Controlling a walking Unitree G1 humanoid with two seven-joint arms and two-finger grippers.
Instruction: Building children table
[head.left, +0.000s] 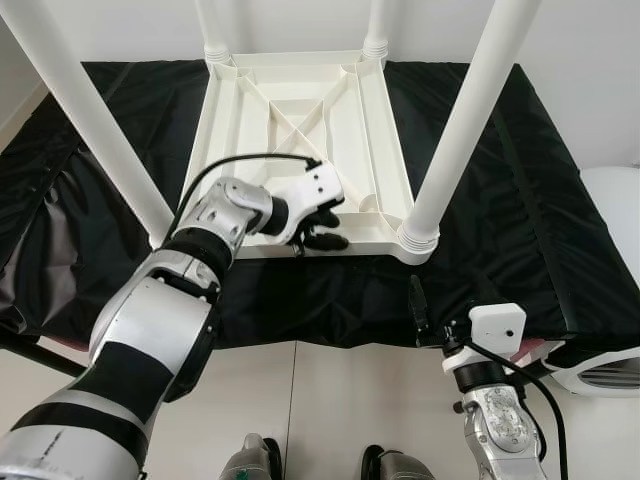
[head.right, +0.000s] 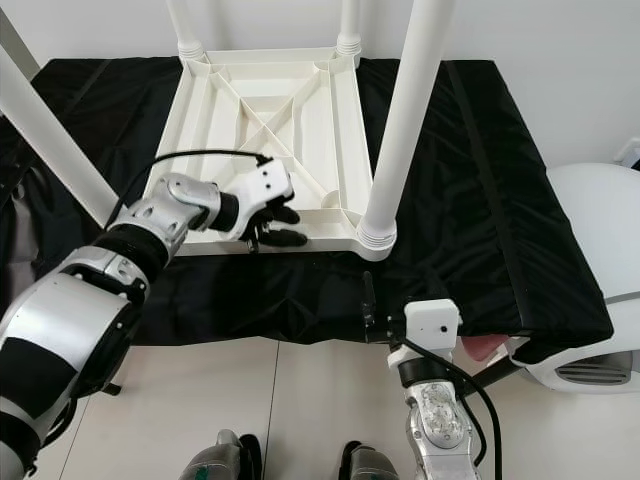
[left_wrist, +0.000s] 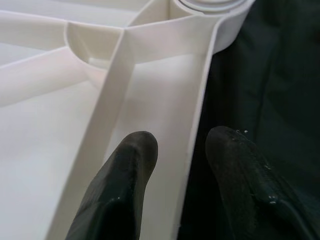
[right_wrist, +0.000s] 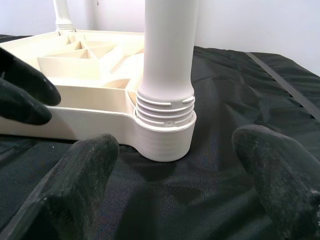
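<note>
A white plastic children's table (head.left: 300, 110) lies upside down on a black cloth. Its legs point up: the near right leg (head.left: 460, 120) stands in a threaded corner socket (right_wrist: 165, 135), the near left leg (head.left: 90, 120) rises at the left, and two far legs (head.left: 376, 25) stand at the back. My left gripper (head.left: 325, 230) is at the table's near rim (left_wrist: 197, 115), open, one finger inside the rim and one outside over the cloth. My right gripper (right_wrist: 180, 150) hovers low at the front edge, open wide, facing the near right socket without touching it.
The black cloth (head.left: 510, 200) covers the whole work surface and hangs over its front edge. A white rounded appliance (head.left: 615, 210) stands at the right. Pale floor tiles (head.left: 300, 400) and my feet (head.left: 250, 460) lie below the front edge.
</note>
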